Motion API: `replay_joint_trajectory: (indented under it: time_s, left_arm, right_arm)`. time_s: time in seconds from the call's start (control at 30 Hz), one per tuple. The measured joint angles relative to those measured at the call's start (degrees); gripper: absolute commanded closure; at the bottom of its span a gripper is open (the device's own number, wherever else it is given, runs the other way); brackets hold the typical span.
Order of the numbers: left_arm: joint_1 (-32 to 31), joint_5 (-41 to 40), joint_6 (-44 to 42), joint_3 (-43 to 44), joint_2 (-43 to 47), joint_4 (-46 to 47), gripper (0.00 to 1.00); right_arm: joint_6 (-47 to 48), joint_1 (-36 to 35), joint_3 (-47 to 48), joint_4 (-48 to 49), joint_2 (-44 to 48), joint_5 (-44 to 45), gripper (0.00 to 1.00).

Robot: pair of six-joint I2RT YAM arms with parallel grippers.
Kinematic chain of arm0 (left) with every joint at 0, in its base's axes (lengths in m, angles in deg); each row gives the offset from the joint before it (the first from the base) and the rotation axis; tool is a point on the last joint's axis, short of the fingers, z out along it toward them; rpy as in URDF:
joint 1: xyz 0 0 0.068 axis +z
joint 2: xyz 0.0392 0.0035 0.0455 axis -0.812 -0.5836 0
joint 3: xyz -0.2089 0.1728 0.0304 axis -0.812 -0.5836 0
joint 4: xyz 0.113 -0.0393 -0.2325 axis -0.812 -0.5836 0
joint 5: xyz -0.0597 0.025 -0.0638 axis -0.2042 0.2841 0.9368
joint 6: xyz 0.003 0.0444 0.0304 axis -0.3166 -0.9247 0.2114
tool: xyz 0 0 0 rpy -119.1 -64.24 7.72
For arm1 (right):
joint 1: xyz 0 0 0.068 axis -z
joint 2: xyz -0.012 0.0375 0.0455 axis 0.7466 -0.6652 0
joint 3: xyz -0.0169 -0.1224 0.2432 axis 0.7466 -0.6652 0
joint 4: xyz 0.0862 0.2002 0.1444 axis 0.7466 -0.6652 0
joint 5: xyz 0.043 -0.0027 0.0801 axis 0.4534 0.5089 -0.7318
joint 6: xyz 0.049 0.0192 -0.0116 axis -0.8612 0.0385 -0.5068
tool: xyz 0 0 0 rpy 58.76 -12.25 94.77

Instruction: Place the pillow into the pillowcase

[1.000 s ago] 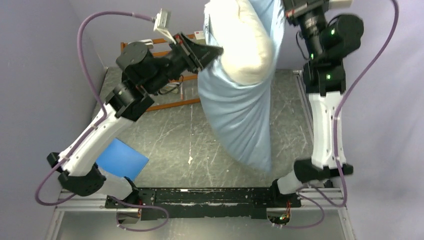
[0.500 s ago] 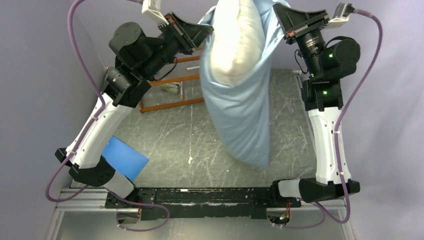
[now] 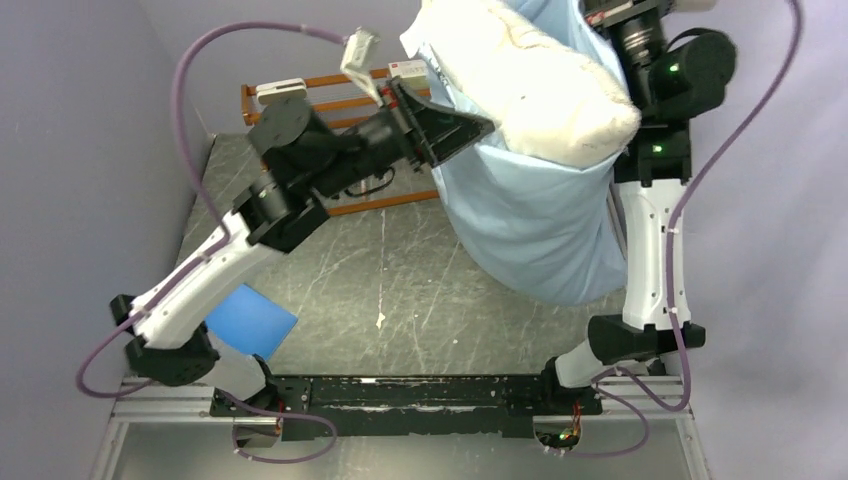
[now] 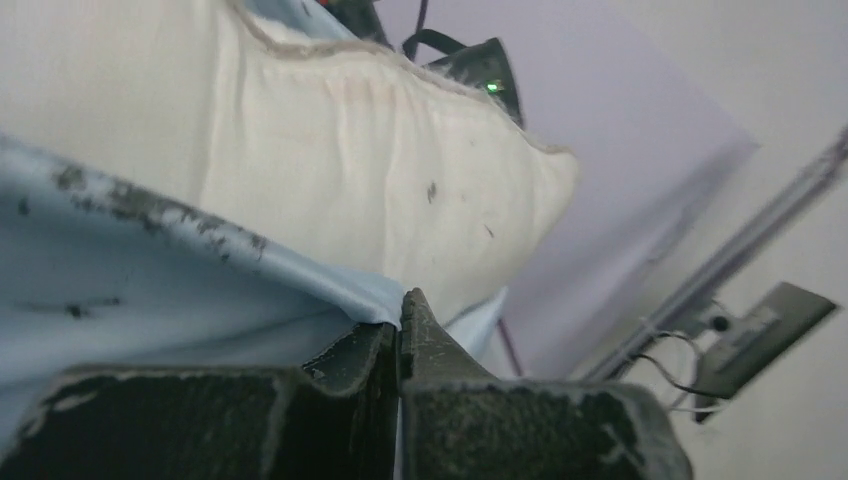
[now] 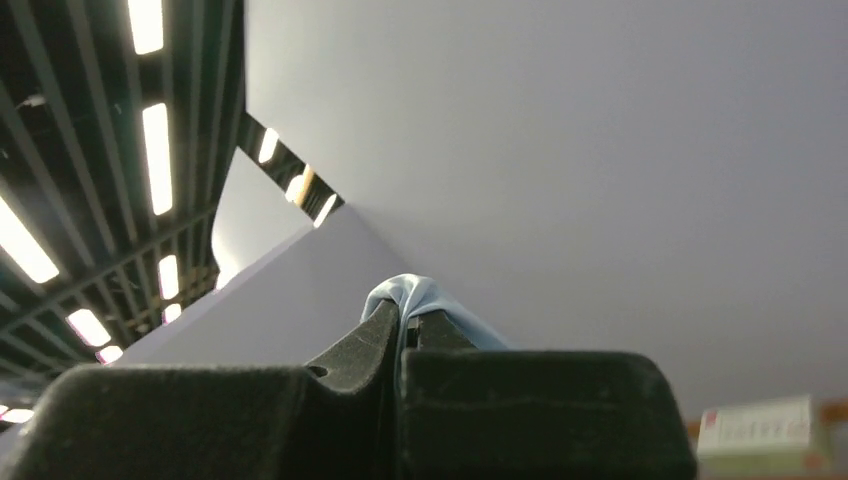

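The light blue pillowcase [image 3: 535, 220] hangs high above the table, its mouth held up between both arms. The white pillow [image 3: 540, 80] sits partly inside it, its upper part sticking out of the mouth and leaning right. My left gripper [image 3: 480, 128] is shut on the pillowcase's left rim; the left wrist view shows the blue hem [image 4: 300, 280] pinched at my fingertips [image 4: 398, 318] with the pillow [image 4: 400, 190] just behind. My right gripper is cut off at the top right of the top view; its wrist view shows it [image 5: 405, 318] shut on a fold of blue fabric [image 5: 425, 295].
An orange wooden rack [image 3: 350, 140] stands at the back left of the grey table [image 3: 400, 290]. A flat bright-blue rectangle [image 3: 250, 320] lies near the left arm's base. Purple walls close in on both sides. A black rail [image 3: 420, 395] runs along the near edge.
Both arms have swung right with the pillowcase; the left gripper moved right. The pillow now leans right, and the hanging sack looks shorter and bunched further right.
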Motion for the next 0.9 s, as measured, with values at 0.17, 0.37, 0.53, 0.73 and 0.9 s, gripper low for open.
replay_joint_trajectory:
  time_s: [0.17, 0.37, 0.53, 0.73, 0.9]
  left_arm:
    - [12.4, 0.4, -3.5, 8.7, -7.3, -12.3, 0.95]
    - [22.7, -0.1, -1.9, 5.9, -3.9, -14.8, 0.95]
    - [20.4, 5.4, 5.4, -2.5, 2.8, -1.1, 0.95]
    - [4.6, 6.5, 4.1, -3.3, 2.9, 1.2, 0.95]
    - [12.9, 3.0, 1.5, 5.1, -4.4, -9.9, 0.95]
  right_arm:
    - [-5.5, -7.7, -23.6, 6.0, 7.5, -2.1, 1.00]
    - [3.5, -16.8, -19.2, 0.6, 8.7, 3.5, 1.00]
    - [6.3, -15.1, -5.4, -0.8, 4.5, 6.6, 1.00]
    - [-3.5, -8.2, -3.1, 4.5, -3.8, 1.2, 1.00]
    - [-5.9, -13.8, -15.7, 6.6, -1.8, -5.2, 1.00]
